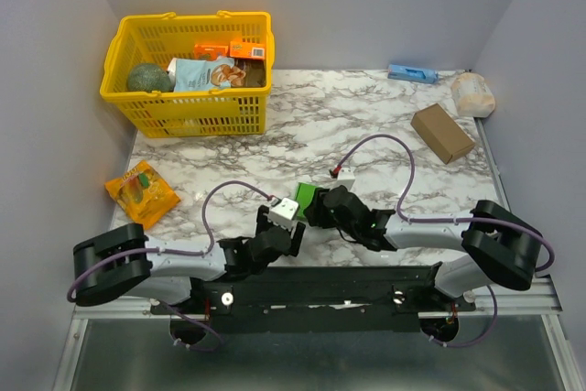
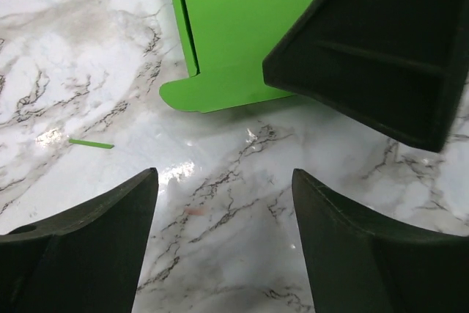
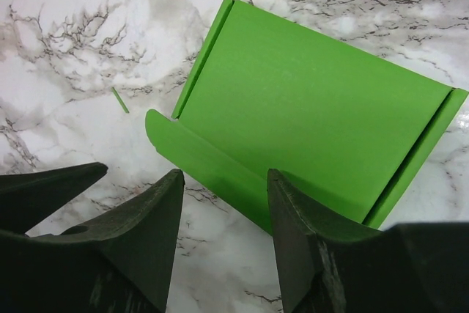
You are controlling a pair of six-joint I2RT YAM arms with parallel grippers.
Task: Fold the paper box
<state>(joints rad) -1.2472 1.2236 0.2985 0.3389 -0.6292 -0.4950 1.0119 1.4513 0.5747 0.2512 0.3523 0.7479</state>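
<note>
The whole table [image 1: 348,107] is shown only from above: white marble pattern, enclosed by plain grey walls. A yellow basket [image 1: 197,114] of groceries is seen at upper left, an orange packet [image 1: 140,191] at left and a brown cardboard box [image 1: 442,132] at upper right. In that view the paper box [image 1: 305,197] is reduced to a small green patch at lower centre, between the two wrists.

Its form is given by the wrist views. It is bright green, plain card, laid on the marble, with narrow creased strips along two opposite sides and a rounded flap at the near edge. A thin green sliver [image 2: 91,144] beside it is made out in the wrist views alone.

The left gripper [image 2: 223,174] is held with its fingers spread wide over bare marble, the box lying just beyond them. The right gripper [image 3: 225,177] is held with its fingers apart, the flap's edge lying at their gap. Whether the card is touched cannot be told.
</note>
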